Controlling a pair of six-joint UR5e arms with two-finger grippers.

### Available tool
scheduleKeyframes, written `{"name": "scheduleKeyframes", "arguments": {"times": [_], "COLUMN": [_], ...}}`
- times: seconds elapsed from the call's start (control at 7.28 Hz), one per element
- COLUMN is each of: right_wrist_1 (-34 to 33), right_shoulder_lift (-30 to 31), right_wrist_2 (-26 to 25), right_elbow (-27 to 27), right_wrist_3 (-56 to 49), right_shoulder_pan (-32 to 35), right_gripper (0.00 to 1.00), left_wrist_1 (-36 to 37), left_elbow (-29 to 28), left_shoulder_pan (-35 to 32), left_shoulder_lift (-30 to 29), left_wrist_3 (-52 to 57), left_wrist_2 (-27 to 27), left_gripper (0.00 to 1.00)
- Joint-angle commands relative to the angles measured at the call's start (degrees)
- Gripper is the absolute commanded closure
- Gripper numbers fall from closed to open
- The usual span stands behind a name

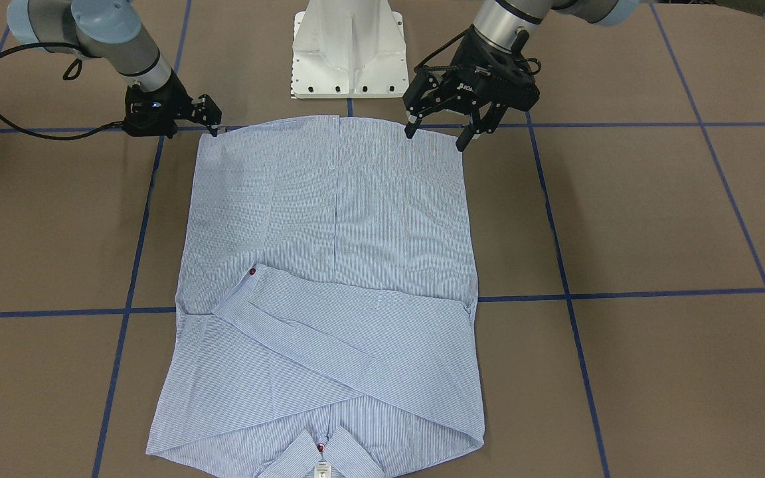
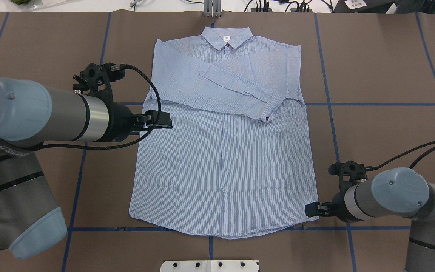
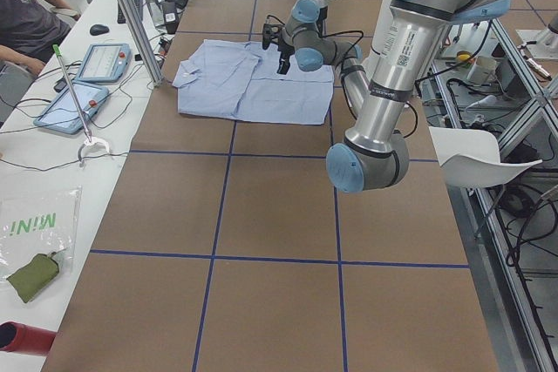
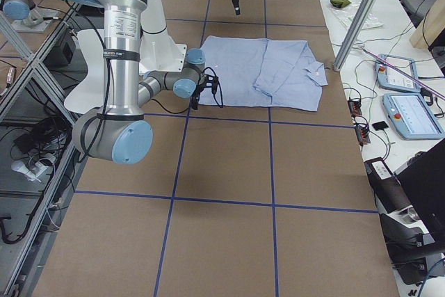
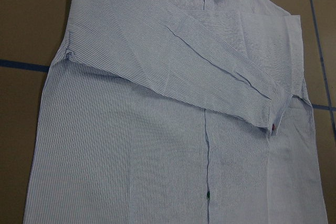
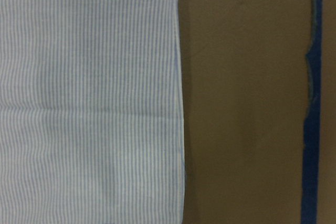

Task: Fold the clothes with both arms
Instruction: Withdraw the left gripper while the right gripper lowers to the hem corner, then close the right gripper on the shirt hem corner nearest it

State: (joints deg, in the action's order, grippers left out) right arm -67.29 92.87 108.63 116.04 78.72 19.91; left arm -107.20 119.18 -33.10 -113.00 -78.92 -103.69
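Brown table [image 2: 372, 75] held a shirt [image 2: 225, 158]; left gripper [image 1: 435, 135] hung open above its hem; right gripper [image 1: 212, 121] sat beside a corner, also open.

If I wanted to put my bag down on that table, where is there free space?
The table is bare at both long ends, in the taped squares outward of the left arm and the right arm. The middle is crowded: the shirt lies there, with the left gripper and right gripper by its edges, the white pedestal close by.
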Motion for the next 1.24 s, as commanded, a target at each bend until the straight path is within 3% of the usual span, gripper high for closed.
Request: {"name": "scheduleKeyframes", "arguments": {"times": [0.0, 0.14, 1.1], "right_wrist_1": [-3.6, -4.0, -4.3], "right_shoulder_lift": [-3.1, -3.2, -5.1], "right_wrist_2": [0.4, 0.4, 0.8], "right_elbow": [-0.8, -1.4, -2.9], "right_wrist_3": [-0.2, -0.4, -1.3], "right_shoulder_pan": [0.2, 0.6, 2.7], "right_gripper": [0.17, 0.23, 0.30], "left_wrist_1": [-0.1, -0.1, -0.1], "left_elbow": [-0.1, -0.2, -0.4], "left_shoulder_pan": [0.2, 0.2, 0.1], "left_shoulder_lift": [0.5, 0.5, 0.6], "left_wrist_3": [-0.5, -0.4, -0.4], "left_wrist_2": [0.2, 0.1, 0.1], "left_gripper": [0.00, 0.00, 0.00]}}
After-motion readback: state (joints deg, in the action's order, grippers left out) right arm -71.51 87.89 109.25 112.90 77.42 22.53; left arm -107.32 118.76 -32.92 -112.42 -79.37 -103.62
